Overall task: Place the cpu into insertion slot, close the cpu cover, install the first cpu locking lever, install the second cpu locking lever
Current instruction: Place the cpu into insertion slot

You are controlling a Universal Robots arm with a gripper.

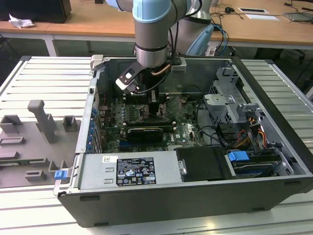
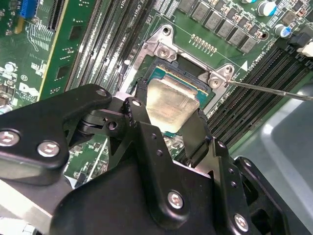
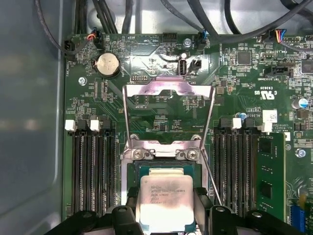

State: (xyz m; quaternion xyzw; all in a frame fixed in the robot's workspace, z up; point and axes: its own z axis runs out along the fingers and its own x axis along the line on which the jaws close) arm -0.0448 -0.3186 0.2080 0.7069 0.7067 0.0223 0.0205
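First wrist view: cpu (image 3: 165, 196) in gripper (image 3: 167, 201)

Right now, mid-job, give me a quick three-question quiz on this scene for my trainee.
1. True or false: the pincer is empty.
2. Where is the chip relative to the socket? A) right over it; B) well off to one side; C) beneath it.
3. Fill in: the cover is swung ____.
Key: 1 false; 2 A; 3 open.
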